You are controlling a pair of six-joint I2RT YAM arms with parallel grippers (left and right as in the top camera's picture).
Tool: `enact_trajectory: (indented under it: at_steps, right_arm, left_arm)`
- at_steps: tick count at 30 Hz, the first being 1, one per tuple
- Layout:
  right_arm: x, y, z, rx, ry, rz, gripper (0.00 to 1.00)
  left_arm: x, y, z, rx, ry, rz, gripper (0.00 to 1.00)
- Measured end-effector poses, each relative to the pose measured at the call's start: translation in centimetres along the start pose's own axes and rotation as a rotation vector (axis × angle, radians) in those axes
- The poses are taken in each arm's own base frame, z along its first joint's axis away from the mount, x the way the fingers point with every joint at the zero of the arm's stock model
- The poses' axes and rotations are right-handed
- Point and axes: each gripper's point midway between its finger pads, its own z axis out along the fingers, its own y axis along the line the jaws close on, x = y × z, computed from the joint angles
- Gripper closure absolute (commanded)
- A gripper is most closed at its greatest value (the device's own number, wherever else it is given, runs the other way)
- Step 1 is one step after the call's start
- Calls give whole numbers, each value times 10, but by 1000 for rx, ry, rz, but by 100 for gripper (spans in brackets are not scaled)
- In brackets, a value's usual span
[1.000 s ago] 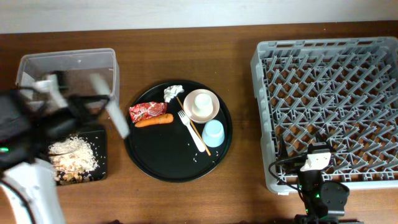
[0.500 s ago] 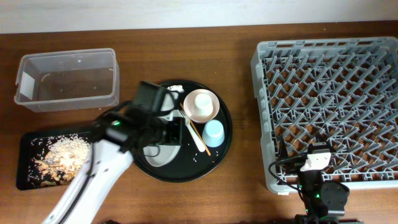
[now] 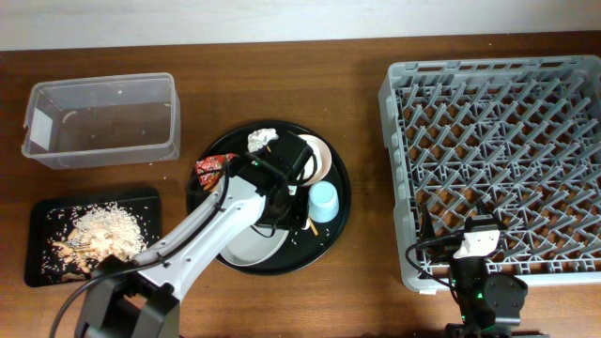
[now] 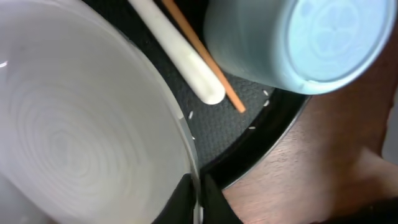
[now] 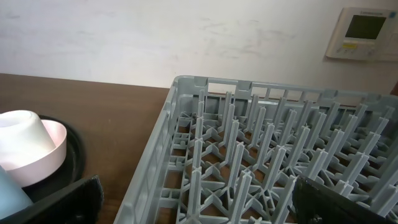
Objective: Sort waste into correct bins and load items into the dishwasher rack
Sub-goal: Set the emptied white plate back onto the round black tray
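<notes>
white plate (image 3: pixel 252 246) mostly under the arm (image 3: pixel 211 221), rack (image 3: pixel 488 160) cropped — right edge

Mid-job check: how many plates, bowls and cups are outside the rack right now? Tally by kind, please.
Plates: 1, the white plate
Bowls: 1, the pale pink bowl
Cups: 2, the light blue cup and the small cream cup
Total: 4, none of them in the dishwasher rack

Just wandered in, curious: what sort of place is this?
Probably a test room staged as a kitchen clean-up station: a grey dishwasher rack, a round black tray holding a light blue cup, a wall control panel.
</notes>
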Motion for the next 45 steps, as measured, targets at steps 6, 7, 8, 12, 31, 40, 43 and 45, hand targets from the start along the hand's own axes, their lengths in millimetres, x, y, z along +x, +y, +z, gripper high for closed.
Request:
enact_trajectory:
  at_steps: [6,7,8,12,31,40,43,45]
  right_arm:
    - [0,0,0,0,0,0,2]
    - [0,0,0,0,0,0,1]
    - [0,0,0,0,0,0,1]
    - [0,0,0,0,0,0,1]
    - [0,0,0,0,0,0,1]
    - [0,0,0,0,0,0,1]
    - [0,0,0,0,0,0,1]
    - [0,0,0,0,0,-1,1]
  left_arm:
    - [5,13,0,-70,12,-17,64]
    - [6,15,-1,-79,15,-18,64]
    - [7,17,-1,-90,19,-18,64]
    - [1,23,-17,-143,0,-17,64]
    - [-95,93,-92,-265,-324,-177,46]
    - [-107,105,-32,-155,-175,-242,1]
    - [-106,100,-17,-120,-134,-247,1]
    - [-105,98,-17,-109,-131,-275,1]
